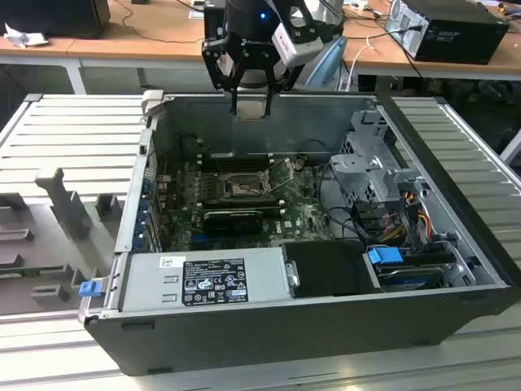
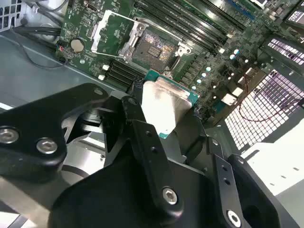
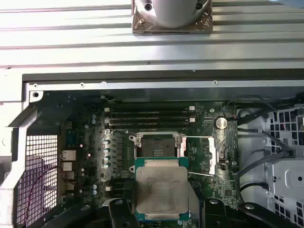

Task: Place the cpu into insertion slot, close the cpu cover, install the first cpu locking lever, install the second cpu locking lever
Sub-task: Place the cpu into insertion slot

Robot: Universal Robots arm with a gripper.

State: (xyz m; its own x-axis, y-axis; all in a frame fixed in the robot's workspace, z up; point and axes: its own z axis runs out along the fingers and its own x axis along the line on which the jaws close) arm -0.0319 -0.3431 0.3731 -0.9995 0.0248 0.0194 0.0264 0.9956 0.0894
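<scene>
In the exterior view, the gripper [image 1: 251,104] is hovering over the open computer case [image 1: 269,330], its jaws gripping the cpu [image 1: 251,112] well above the insertion slot [image 1: 242,188]. In the second wrist view, the cpu is hanging apart from the slot, and the cpu cover [image 2: 124,46] is lying open beside that slot. In the first wrist view, the cpu's silver top is facing the camera, near the slot.

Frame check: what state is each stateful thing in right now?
gripper: shut on the cpu.
cpu: held in the air, not yet in the insertion slot.
insertion slot: empty, uncovered.
cpu cover: swung open beside the slot.
computer case: open.
</scene>
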